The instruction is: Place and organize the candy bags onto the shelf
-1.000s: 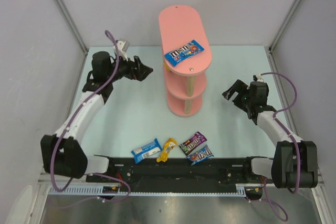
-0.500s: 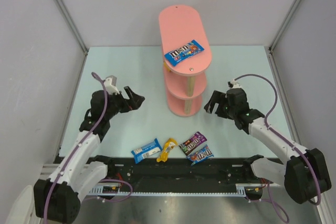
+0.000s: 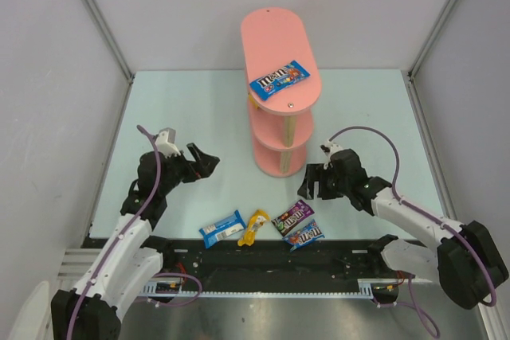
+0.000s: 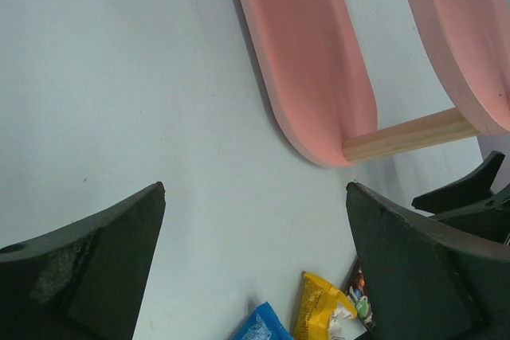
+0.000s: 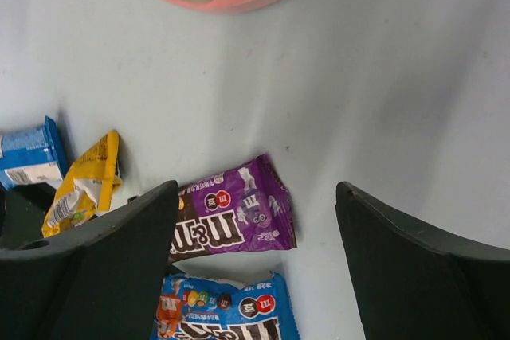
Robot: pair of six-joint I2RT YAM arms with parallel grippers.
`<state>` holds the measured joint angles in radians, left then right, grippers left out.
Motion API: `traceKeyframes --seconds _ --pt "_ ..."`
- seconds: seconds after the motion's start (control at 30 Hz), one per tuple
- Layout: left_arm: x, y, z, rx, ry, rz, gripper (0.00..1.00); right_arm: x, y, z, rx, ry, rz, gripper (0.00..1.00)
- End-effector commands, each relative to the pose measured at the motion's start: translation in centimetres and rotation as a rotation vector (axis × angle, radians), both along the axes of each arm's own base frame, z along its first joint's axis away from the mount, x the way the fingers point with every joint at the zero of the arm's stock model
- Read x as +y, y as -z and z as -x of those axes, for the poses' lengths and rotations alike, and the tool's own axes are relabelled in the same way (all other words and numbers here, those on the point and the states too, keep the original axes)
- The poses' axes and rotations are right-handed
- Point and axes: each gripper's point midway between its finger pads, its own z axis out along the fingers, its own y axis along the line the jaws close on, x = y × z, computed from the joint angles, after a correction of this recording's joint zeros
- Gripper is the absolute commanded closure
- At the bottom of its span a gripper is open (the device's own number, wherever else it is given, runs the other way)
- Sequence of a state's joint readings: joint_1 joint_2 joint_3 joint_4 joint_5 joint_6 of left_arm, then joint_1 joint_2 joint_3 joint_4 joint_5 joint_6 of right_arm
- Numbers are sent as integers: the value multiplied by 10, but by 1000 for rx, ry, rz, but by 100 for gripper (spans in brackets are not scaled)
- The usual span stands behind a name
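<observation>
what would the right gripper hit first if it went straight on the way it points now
Probably the purple packet: the right wrist view shows it lying almost dead ahead of the open right gripper, though depth is unclear.

Top view looks steeply down from behind the arms. Both wrist views sit close above the table (image 3: 199, 117), shelf (image 4: 311, 77) at upper right in the left one and at the top in the right one, sharing the yellow packet (image 5: 84, 181).

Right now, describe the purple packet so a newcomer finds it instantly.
Start at the tall pink shelf and come toward the near edge. In the row lying there, the purple packet is third from the left, with a yellow bag to its left and a blue bag just nearer. It's the only purple one.
</observation>
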<state>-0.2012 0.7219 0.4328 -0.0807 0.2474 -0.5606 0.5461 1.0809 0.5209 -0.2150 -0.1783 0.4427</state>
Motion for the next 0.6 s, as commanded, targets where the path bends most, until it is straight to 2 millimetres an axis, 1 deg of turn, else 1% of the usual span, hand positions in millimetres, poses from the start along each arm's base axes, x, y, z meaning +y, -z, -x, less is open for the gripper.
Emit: traceKeyframes --seconds 0.0,0.13,0.2,0.27,0.4,0.5,0.57 --pt "-3 -3 6 -24 20 11 0 12 14 13 32 -67 21 17" --pt "-2 4 10 -12 24 4 0 10 35 20 104 -44 69 24" --pt "-3 4 11 -18 32 -1 0 12 41 24 124 -47 71 25" --pt "-2 6 12 -14 32 -6 0 16 42 26 125 -62 69 28" --pt "-5 9 15 -15 45 12 0 14 43 26 126 -51 79 29" --pt "-6 9 15 -15 48 16 0 14 45 30 144 -59 82 31" --pt "-6 8 15 -17 49 15 0 14 47 33 158 -66 85 34"
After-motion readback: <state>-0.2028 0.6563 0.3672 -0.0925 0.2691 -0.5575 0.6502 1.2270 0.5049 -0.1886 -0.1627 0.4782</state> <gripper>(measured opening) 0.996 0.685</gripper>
